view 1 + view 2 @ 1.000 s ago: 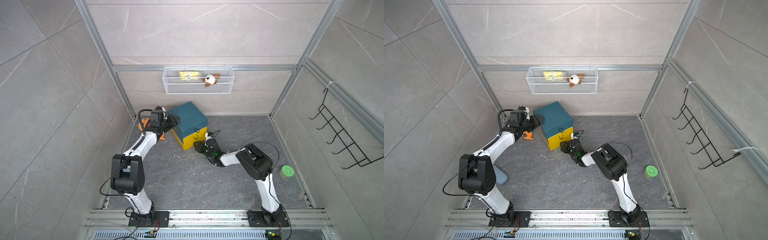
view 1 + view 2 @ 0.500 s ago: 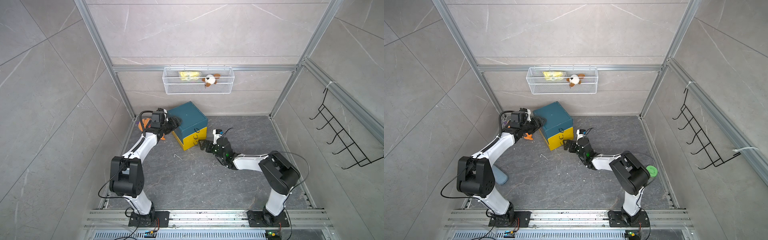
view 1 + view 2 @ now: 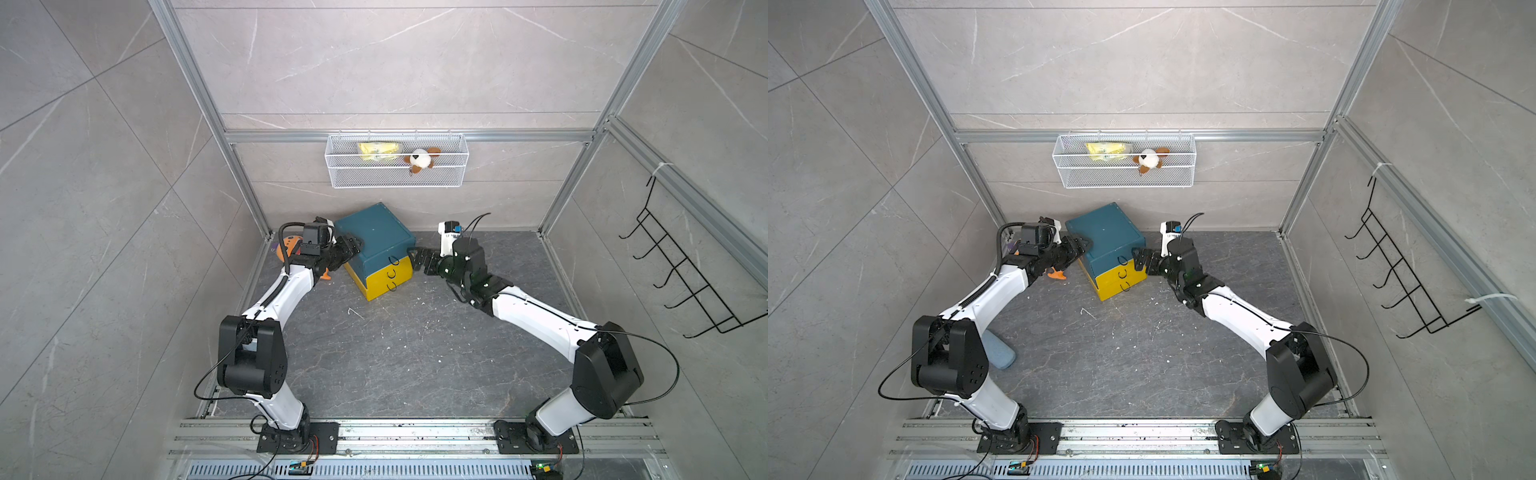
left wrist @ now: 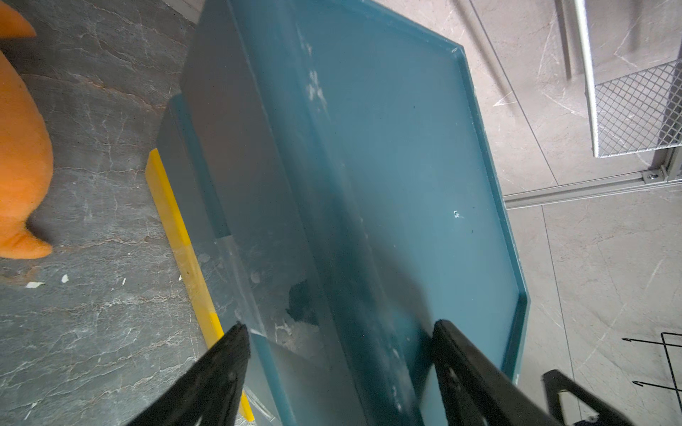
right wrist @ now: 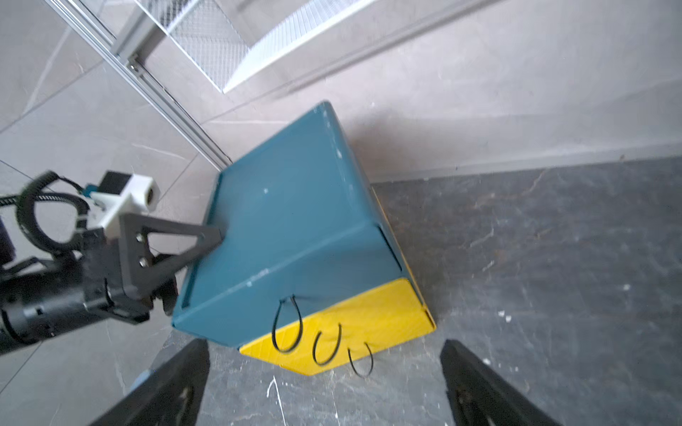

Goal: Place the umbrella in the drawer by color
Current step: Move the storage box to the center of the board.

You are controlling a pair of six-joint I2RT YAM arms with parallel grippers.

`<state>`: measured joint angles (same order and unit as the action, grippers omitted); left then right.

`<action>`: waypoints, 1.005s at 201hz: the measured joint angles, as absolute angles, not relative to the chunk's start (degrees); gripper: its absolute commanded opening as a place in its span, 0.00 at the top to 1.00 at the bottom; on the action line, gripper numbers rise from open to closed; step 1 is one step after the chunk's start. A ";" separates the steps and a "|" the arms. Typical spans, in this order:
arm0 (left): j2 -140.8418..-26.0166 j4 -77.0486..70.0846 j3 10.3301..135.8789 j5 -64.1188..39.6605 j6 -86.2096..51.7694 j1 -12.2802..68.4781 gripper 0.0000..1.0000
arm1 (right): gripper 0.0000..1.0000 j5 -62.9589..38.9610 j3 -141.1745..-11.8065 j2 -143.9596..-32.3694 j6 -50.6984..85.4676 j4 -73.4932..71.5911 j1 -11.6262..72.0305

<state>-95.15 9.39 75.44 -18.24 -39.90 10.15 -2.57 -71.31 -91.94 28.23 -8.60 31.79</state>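
The drawer cabinet (image 3: pixel 374 232) (image 3: pixel 1106 235) is a teal box standing at the back of the floor. Its front carries yellow drawers (image 3: pixel 390 279) (image 5: pixel 354 324), all pushed in, with black loop handles (image 5: pixel 286 324). My left gripper (image 3: pixel 352 246) (image 4: pixel 339 326) is open astride the cabinet's top left edge, one finger over the top and one beside the side wall. My right gripper (image 3: pixel 420 262) (image 5: pixel 324 346) stands wide open just off the drawer fronts, holding nothing. A pale blue oblong thing (image 3: pixel 1000 353) lies by the left arm; I cannot tell whether it is the umbrella.
An orange plush toy (image 3: pixel 291 245) (image 4: pixel 18 147) lies on the floor left of the cabinet. A white wire basket (image 3: pixel 397 174) on the back wall holds a yellow packet and a plush dog. A black hook rack (image 3: pixel 685 282) hangs on the right wall.
My right arm has swung out to the right, and its gripper has backed off the drawer front and opened wide. My left gripper has opened wider at the cabinet's edge.
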 measured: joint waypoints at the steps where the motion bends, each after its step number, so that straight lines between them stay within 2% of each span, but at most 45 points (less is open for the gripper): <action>1: -95.15 9.41 75.46 -18.24 -39.90 10.15 0.20 | 0.00 -2.61 -71.59 -92.03 28.21 -8.49 31.73; 52: -95.77 10.76 76.71 -18.17 -39.86 10.15 0.19 | 0.00 -8.47 -95.79 -104.99 26.30 1.91 27.49; 105: -97.03 10.33 77.80 -18.41 -39.86 10.15 0.19 | 0.01 -13.02 -108.16 -117.05 26.30 8.78 25.65; 148: -97.45 10.17 78.00 -19.07 -39.86 10.15 0.18 | 0.03 -17.19 -114.72 -123.74 27.03 11.44 25.65; 202: -98.67 10.20 79.00 -21.02 -39.64 10.33 0.18 | 0.04 -21.58 -112.03 -125.10 29.65 9.91 26.02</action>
<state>-98.67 10.20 79.00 -21.02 -39.64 10.33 -21.58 -112.03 -125.10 29.65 9.91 26.02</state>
